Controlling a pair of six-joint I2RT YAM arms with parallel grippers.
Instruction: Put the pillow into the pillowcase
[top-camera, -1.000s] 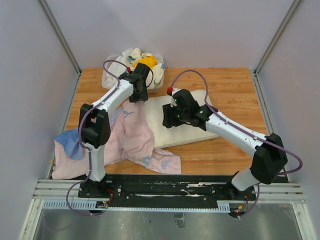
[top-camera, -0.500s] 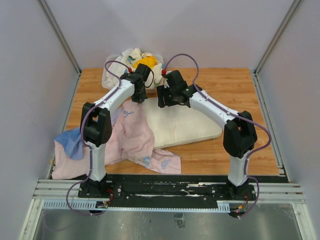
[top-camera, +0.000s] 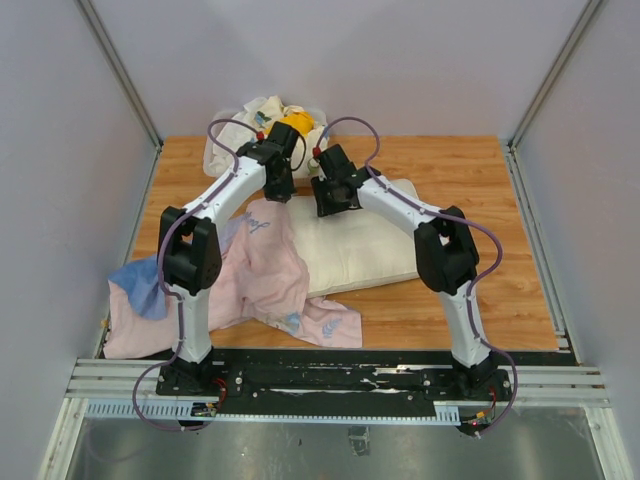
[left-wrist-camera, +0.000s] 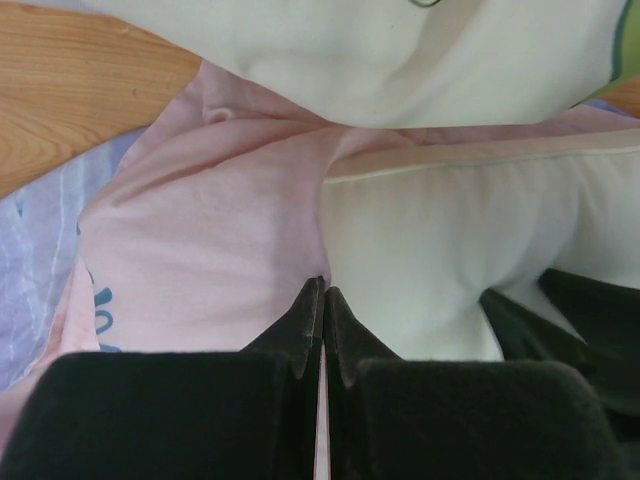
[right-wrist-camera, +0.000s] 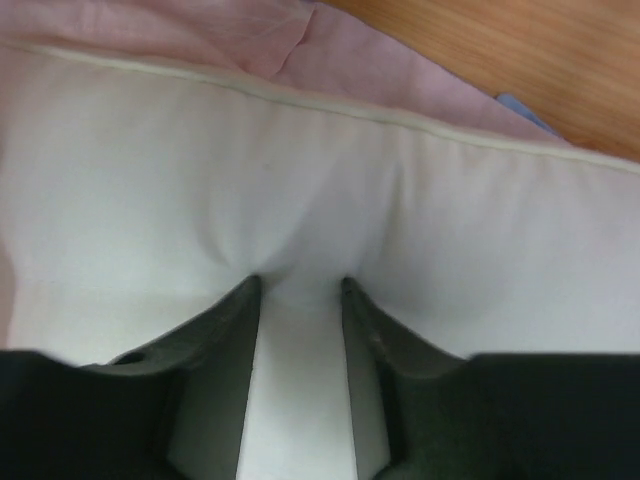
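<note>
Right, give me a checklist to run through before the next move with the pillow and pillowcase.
1. Right gripper gripping the pillow: ok, the white cloth puckers in its grip.
2. Left gripper holding the pillowcase: cannot tell; the jaws are shut at the pink edge, but no cloth shows between them.
3. Pillowcase mouth open: not ok, it lies crumpled with no opening showing.
4. Pillow inside the pillowcase: not ok, only its left end is covered.
5. Cloth pile clear of the left gripper: cannot tell, it sits close behind it.
</note>
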